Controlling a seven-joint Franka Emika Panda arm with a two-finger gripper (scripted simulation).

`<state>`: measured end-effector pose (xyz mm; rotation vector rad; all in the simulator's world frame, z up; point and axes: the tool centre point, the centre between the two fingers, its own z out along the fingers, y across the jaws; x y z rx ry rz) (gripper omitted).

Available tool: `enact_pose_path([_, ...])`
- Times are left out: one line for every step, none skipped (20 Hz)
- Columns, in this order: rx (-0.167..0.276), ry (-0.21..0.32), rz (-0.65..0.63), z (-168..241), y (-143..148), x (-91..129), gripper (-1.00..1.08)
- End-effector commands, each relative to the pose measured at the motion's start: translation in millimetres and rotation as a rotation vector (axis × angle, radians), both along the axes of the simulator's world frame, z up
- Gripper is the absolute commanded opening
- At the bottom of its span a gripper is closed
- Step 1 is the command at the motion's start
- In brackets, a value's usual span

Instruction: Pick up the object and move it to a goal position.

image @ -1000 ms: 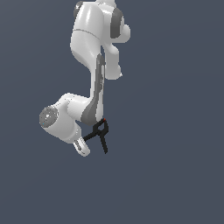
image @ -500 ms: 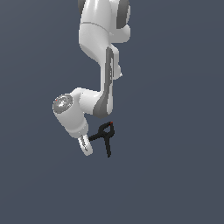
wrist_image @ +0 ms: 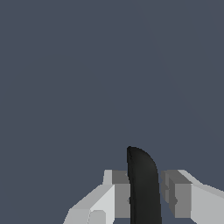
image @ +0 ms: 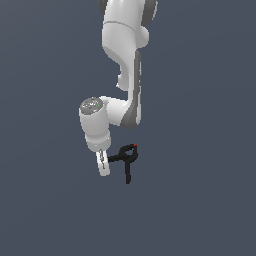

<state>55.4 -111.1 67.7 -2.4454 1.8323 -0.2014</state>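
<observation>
1. Black plastic, by the look of it: the clamp [image: 128, 160] hangs off the side of the gripper [image: 103, 167], with nothing visible beneath it in the plain grey scene. One handle runs sideways into the fingers; the other points down, clear of them. The looped head with its small red tip sits on the far side from the fingers, a little above the level of the fingertips.

2. Finger state: in the wrist view the clamp [wrist_image: 142, 186] stands as a dark blade between the two pads [wrist_image: 120, 194]. One pad appears to touch it; on the other side a thin gap seems to show. I judge the fingers closed on the handle, since the clamp is carried and nothing else supports it.

3. Step in hand, as I judge it: the pick-up is done and the carry to the goal is under way. No goal marker shows in either view, so how far remains cannot be told.

4. The next move calls for a steady transfer with the grip unchanged. The hold is on one thin handle, with most of the clamp out to one side of the fingers, so it could pivot or slip under a sharp turn.
</observation>
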Motion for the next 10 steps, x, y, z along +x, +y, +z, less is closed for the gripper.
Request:
enact_pose_path([-0.020, -0.046, -0.046, 5.9, 8.3, 3.8, -1.00])
enact_pose_path([-0.028, -0.062, -0.064, 7.5, 11.0, 4.8, -1.00])
enact_pose_path([-0.037, -0.077, -0.081, 9.1, 13.7, 5.9, -1.00])
enact_pose_path([-0.044, -0.092, -0.098, 10.6, 16.2, 7.0, -1.00])
enact_pose_path([-0.052, -0.107, -0.115, 12.0, 18.7, 8.1, -1.00])
enact_pose_path([-0.060, -0.121, -0.131, 13.5, 21.2, 9.1, -1.00])
enact_pose_path([-0.067, -0.135, -0.147, 14.9, 23.6, 10.3, -1.00])
enact_pose_path([-0.075, -0.149, -0.162, 16.2, 25.9, 11.4, -1.00])
enact_pose_path([-0.082, -0.163, -0.177, 17.6, 28.2, 12.5, -1.00])
enact_pose_path([-0.089, -0.176, -0.192, 18.9, 30.5, 13.6, -1.00])
